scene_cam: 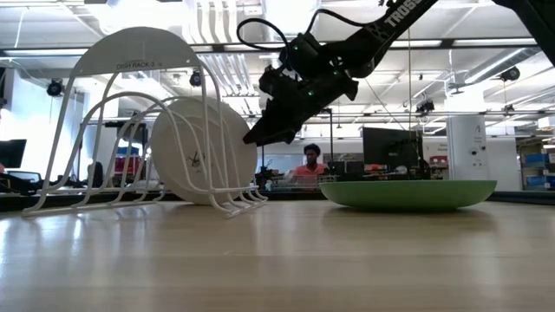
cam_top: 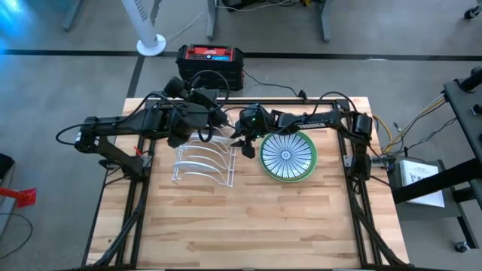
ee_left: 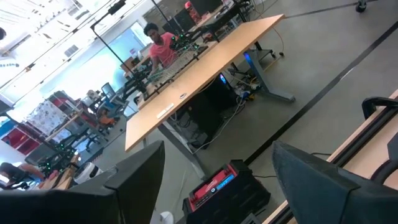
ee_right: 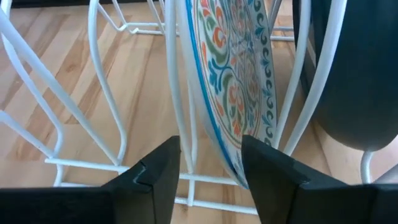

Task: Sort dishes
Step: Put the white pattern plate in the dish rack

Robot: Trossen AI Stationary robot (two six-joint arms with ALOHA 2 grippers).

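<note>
A yellowish patterned plate [ee_right: 233,74] stands on edge in a slot of the white wire rack [cam_top: 202,164]. In the low view the patterned plate shows its white back [scene_cam: 204,160]. My right gripper [ee_right: 211,174] is open at the rack's right side [cam_top: 242,143], one finger on either side of the patterned plate's rim. A white plate with blue radial lines [cam_top: 286,154] lies on a light green plate [scene_cam: 408,192] on the table. My left gripper [ee_left: 217,168] is open and empty, raised behind the rack [cam_top: 181,89]. My right gripper's open fingers stand on either side of the patterned plate's lower rim [ee_right: 241,168] and a rack wire, slanting down from the table's right side. I cannot tell whether a finger [ee_right: 273,180] touches the rim. The plate stands upright in the rack.
A red and black box [cam_top: 211,64] sits on the floor beyond the table's far edge. A person [scene_cam: 308,165] sits in the room behind. Bare wood lies toward the table's near edge [cam_top: 241,233].
</note>
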